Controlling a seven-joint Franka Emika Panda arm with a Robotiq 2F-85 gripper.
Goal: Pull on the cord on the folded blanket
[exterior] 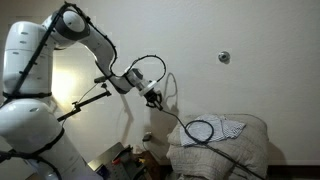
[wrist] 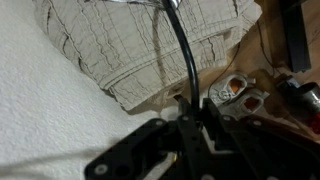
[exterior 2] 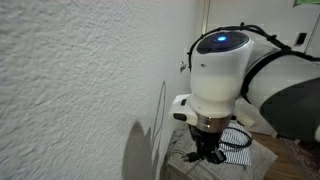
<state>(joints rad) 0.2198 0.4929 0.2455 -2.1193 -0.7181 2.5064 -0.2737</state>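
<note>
The folded blanket (exterior: 235, 142) is a bulky off-white pile at the lower right, with a paler patterned patch on top. The thin black cord (exterior: 200, 131) lies in an oval loop on it, and one end runs slack up and to the left to my gripper (exterior: 157, 99). My gripper is shut on the cord and holds it above and to the left of the blanket. In the wrist view the cord (wrist: 186, 55) runs from the shut jaws (wrist: 190, 112) up toward the blanket (wrist: 140, 40). In an exterior view the gripper (exterior 2: 208, 154) hangs just left of the blanket's patterned patch (exterior 2: 238, 138).
A textured white wall (exterior: 240, 40) stands behind with a small round fixture (exterior: 224, 57). Clutter (exterior: 135, 158) lies low on the floor to the left of the blanket. Orange-and-white objects (wrist: 240, 92) show near the jaws in the wrist view.
</note>
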